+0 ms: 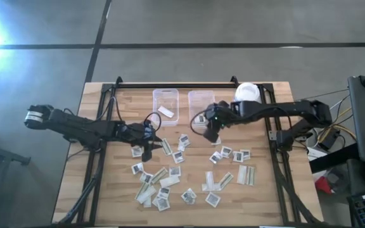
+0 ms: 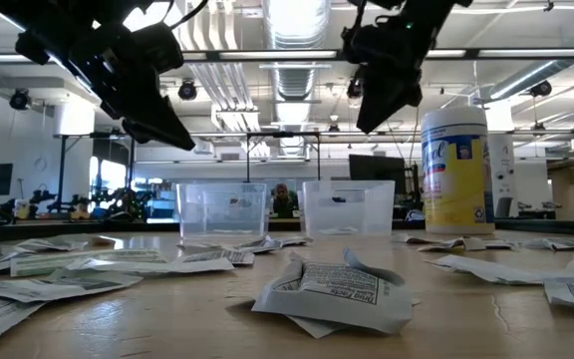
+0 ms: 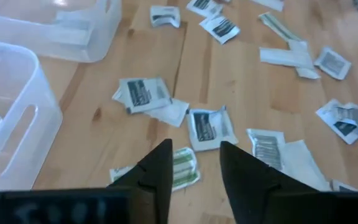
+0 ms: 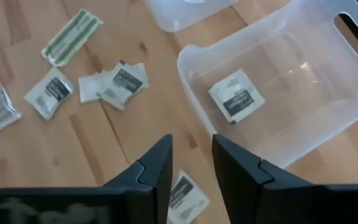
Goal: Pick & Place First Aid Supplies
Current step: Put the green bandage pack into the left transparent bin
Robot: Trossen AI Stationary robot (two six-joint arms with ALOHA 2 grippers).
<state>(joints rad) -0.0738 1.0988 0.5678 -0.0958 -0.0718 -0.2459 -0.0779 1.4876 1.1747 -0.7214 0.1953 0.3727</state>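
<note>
While both arms hang over my bench [image 1: 100, 190] | left pincer [image 1: 147, 152] open, empty, above packets [image 1: 189, 171] | right pincer [image 1: 209, 136] open, empty, beside bin [image 1: 201, 101] holding one packet [image 4: 236, 95]

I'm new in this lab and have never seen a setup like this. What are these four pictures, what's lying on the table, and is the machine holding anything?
It is a robot with two dark arms at a wooden table. One picture looks straight down, one looks level across the tabletop, and two come from cameras on the wrists. Small paper packets lie scattered over the wood. At the back stand two clear plastic bins: the left bin holds a long strip, the right bin one square packet. A white-lidded jar stands beside them. The left gripper hangs open over the packets; the right gripper hangs open by the right bin's near edge. Neither holds anything.
</note>
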